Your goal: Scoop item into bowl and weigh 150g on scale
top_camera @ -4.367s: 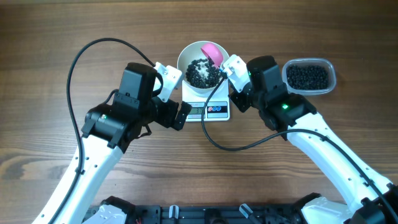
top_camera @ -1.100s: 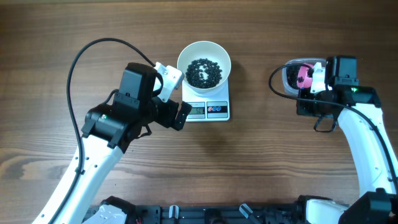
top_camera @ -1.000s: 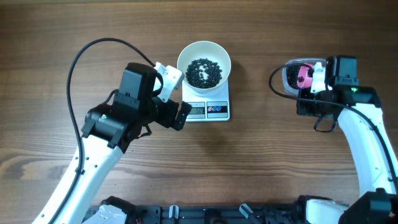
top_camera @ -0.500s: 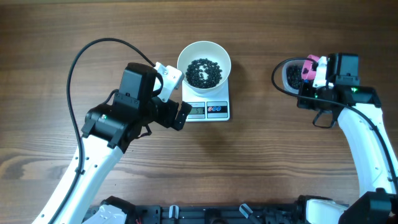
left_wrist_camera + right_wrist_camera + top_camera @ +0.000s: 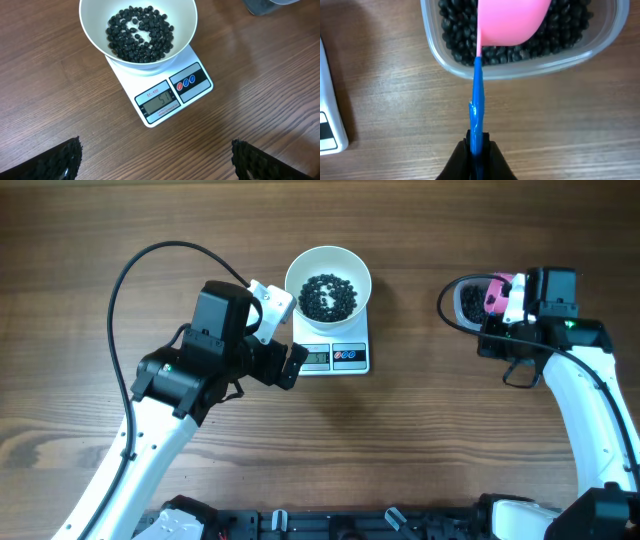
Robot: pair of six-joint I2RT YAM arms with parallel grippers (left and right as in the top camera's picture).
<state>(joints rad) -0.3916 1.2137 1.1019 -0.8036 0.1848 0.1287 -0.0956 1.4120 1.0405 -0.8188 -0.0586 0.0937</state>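
Wooden tabletop (image 5: 420, 440). Bowl (image 5: 328, 252) of beads (image 5: 328, 296) sits on scale (image 5: 335, 358), judged underweight. Right end effector (image 5: 476, 142) clamps scoop (image 5: 512, 20) over tub (image 5: 520, 70): dip deep, lift level. Left end effector (image 5: 155, 150) wide, empty.

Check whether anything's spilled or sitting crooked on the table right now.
Nothing stands out. The black beans are all inside the white bowl or the clear tub, none on the wooden table, and the bowl sits squarely on the scale.
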